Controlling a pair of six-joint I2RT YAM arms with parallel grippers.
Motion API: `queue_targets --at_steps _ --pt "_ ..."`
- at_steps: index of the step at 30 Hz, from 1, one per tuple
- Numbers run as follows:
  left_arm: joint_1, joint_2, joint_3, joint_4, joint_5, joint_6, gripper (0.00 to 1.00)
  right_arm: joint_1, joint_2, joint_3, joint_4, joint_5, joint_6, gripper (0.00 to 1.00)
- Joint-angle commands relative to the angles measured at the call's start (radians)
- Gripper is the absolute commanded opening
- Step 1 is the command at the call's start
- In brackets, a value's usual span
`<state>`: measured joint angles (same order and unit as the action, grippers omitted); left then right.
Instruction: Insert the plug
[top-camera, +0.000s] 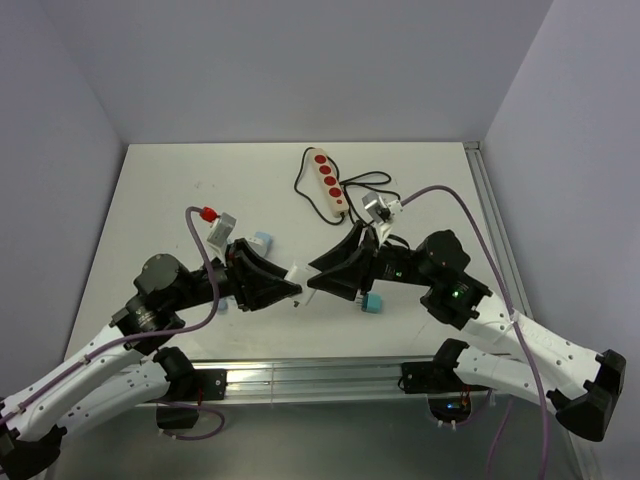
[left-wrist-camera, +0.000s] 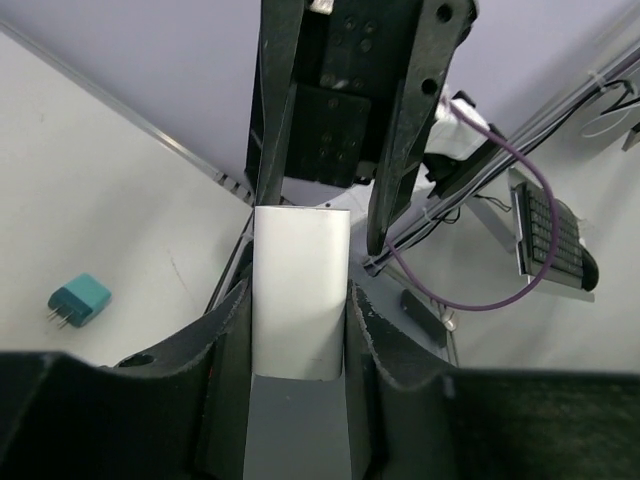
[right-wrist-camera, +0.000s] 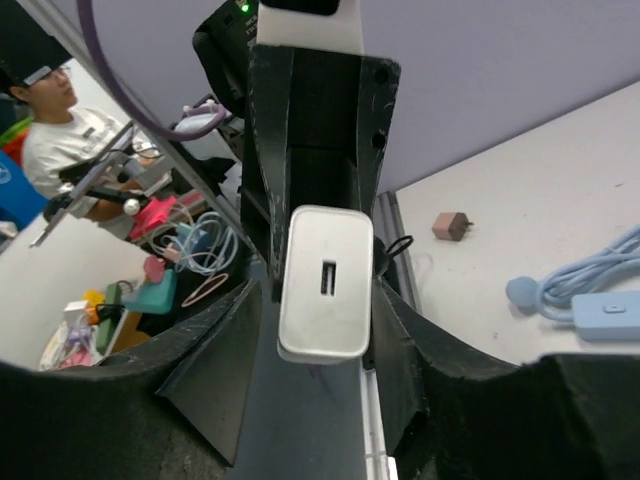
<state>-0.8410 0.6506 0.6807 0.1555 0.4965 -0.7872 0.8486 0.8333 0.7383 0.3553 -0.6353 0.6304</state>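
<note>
Left claw (left-wrist-camera: 300, 305) tight around white charger plug (left-wrist-camera: 300, 250), right claw (right-wrist-camera: 318, 290) hold on it unclear.

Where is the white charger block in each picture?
Top external: white USB charger, tiny, dead centre of the picture.
Left wrist: the charger at centre, plain side showing.
Right wrist: the charger at centre, USB slot facing us.
Shared landmark: the white table.

Teal plug (left-wrist-camera: 78, 300): lies flat on the table (left-wrist-camera: 100, 190), two prongs showing.
Brown adapter (right-wrist-camera: 452, 226): small, alone on the table.
Pale blue cable (right-wrist-camera: 600, 268): near the brown adapter, not touching it; oblong switch (right-wrist-camera: 606, 317) on it.
Person (right-wrist-camera: 44, 118): white shirt, beyond the table edge.
Clutter (right-wrist-camera: 165, 270): colourful cords and oddments below the person.
</note>
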Motion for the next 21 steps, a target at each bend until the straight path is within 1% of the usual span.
queue_targets --at_steps 1,6,9,11,12,14,15,17,21 --pt "0.003 -0.002 0.059 -0.099 -0.010 0.088 0.00 0.004 0.001 0.110 -0.154 -0.006 -0.090 0.55" --pt "0.005 0.004 0.059 -0.117 0.010 0.112 0.00 0.003 0.091 0.205 -0.265 -0.093 -0.130 0.56" --pt "0.005 -0.005 0.051 -0.105 0.010 0.105 0.00 0.003 0.127 0.213 -0.257 -0.151 -0.120 0.56" --pt "0.005 -0.011 0.052 -0.114 0.007 0.105 0.00 0.004 0.139 0.213 -0.234 -0.168 -0.110 0.53" --pt "0.006 -0.012 0.052 -0.117 0.004 0.108 0.00 0.003 0.151 0.222 -0.239 -0.179 -0.116 0.50" --pt "0.006 -0.023 0.051 -0.122 0.004 0.108 0.00 0.003 0.162 0.223 -0.251 -0.193 -0.120 0.46" --pt "0.005 -0.026 0.051 -0.123 0.004 0.108 0.01 0.003 0.171 0.223 -0.248 -0.202 -0.117 0.42" --pt "0.006 -0.032 0.051 -0.126 0.002 0.109 0.00 0.004 0.171 0.214 -0.225 -0.219 -0.109 0.40" --pt "0.008 -0.035 0.051 -0.129 0.002 0.112 0.00 0.003 0.176 0.202 -0.207 -0.239 -0.100 0.41"
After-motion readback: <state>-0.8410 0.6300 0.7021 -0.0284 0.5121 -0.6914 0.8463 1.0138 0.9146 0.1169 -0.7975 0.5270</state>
